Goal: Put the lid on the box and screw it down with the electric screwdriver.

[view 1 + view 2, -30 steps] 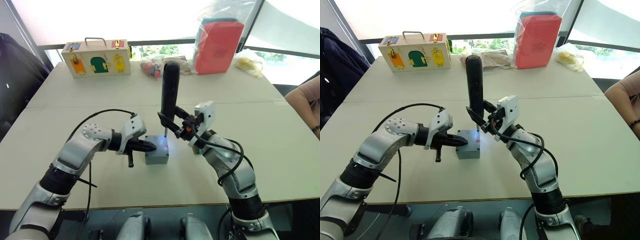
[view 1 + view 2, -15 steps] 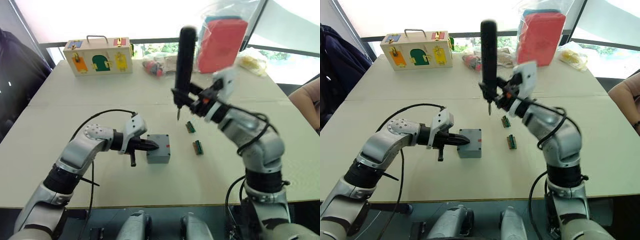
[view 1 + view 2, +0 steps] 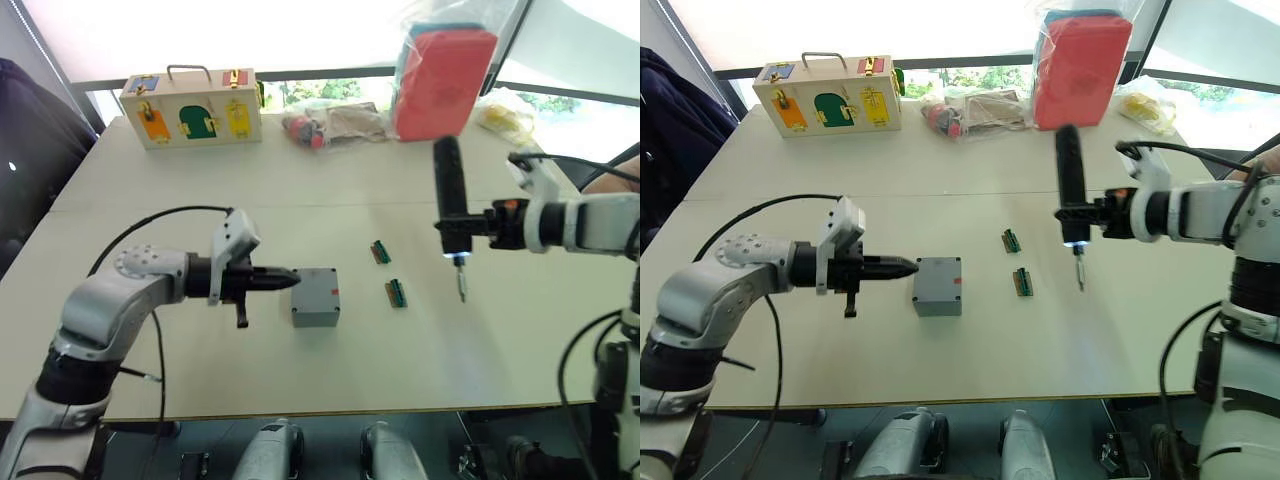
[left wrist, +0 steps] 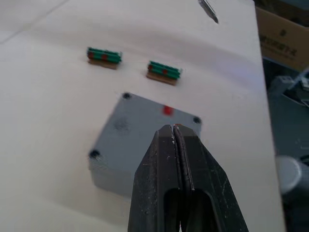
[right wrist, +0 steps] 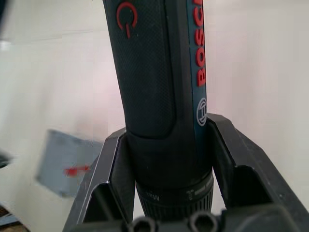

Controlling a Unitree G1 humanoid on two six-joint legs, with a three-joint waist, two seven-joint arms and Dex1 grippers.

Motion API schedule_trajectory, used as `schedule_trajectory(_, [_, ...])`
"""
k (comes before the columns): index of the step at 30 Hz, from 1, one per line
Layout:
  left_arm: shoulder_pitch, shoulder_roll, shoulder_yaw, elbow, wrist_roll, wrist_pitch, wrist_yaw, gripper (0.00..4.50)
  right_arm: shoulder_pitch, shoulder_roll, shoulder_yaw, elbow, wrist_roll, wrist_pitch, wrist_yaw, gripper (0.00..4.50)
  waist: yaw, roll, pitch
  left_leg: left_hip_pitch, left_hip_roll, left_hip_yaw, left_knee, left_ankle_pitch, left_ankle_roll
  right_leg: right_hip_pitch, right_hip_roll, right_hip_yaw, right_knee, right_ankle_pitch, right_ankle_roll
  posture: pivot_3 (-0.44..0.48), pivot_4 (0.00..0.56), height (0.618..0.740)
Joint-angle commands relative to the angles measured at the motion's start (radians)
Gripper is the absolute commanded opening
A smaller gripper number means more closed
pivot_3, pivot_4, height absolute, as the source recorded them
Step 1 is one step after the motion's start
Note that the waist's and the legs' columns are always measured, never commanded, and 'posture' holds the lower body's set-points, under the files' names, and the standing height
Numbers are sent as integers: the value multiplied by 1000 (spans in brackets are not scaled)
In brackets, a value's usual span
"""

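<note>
my right gripper (image 5: pixel 166 193) has its fingers clamped round the electric screwdriver (image 3: pixel 449 205), upright, bit down, lit, hanging over bare table (image 3: pixel 520 320) well right of the box (image 3: pixel 315 297). left gripper (image 3: pixel 283 279) fingers pressed together, empty, tips just beside the box's left edge. lid (image 4: pixel 145 126) sits on the box. i judge the screwdriving is done; next i need the screwdriver laid down on the table.

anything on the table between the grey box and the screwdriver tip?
Two small green strips lie between the grey plastic box and the black electric screwdriver, per the right eye view.
</note>
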Motion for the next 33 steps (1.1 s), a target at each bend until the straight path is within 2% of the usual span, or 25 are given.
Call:
schedule_trajectory(1, [29, 47, 12, -112, -40, 4, -12, 0, -9, -30, 74, 128, 46, 7, -25, 1712, -8, 0, 0, 0, 0, 0, 0, 0, 0, 0, 0, 0, 0, 0, 0, 0, 150, 740])
schedule_trajectory(8, [32, 44, 3, -152, -65, 28, 39, 0, -75, 62, 87, 352, -44, 7, -113, 1712, -17, 1, 1, -1, 1, 0, 0, 0, 0, 0, 3, -1, 0, 1, 0, 0, 150, 740])
schedule_trajectory(17, [30, 60, 8, -154, -104, 61, 63, 0, -47, 91, 129, 301, -140, 7, -130, 1712, -13, 1, 1, -1, 0, 0, 2, 0, 0, 0, 4, -2, 1, 1, 0, 0, 150, 740])
schedule_trajectory(19, [21, 60, -1, -142, -103, 56, 59, 0, -32, 103, 130, 275, -168, 7, -127, 2713, -13, 1, 1, -1, 0, 0, 2, 0, 0, 0, 4, -2, 1, 1, 0, 0, 150, 740])
schedule_trajectory(20, [14, 56, -5, -134, -100, 55, 63, 0, -27, 107, 129, 264, -175, 7, -122, 2768, -13, 0, 1, -1, 0, 0, 2, 0, 0, 0, 4, -2, 1, 1, 0, 0, 150, 740])
schedule_trajectory(22, [3, 48, -2, -112, -97, 52, 68, 0, -12, 111, 128, 234, -188, 7, -113, 3576, -13, 0, 0, 0, 0, 0, 2, 0, 0, 1, 4, -2, 2, 1, 0, 0, 150, 740])
schedule_trajectory(25, [-4, 45, 22, -67, -97, 47, 74, 0, 15, 112, 113, 165, -216, 2, -107, 4359, -10, -1, 0, 2, 0, -1, 3, 0, 0, 3, 4, -2, 1, 0, 0, 0, 150, 740])
schedule_trajectory(29, [9, 68, 63, -38, -103, 50, 74, 0, 13, 120, 42, 100, -242, -29, -104, 4479, -10, -1, 0, 2, 0, -1, 3, 0, 1, 4, 4, -2, 1, 0, 0, 0, 150, 740])
schedule_trajectory(33, [33, 96, 167, -20, -155, 100, 94, 0, -15, 107, -43, -28, -220, -46, -57, 4479, -14, 0, 0, 2, 0, -1, 2, 0, 1, 2, 4, -2, 2, 0, 1, 0, 150, 740])
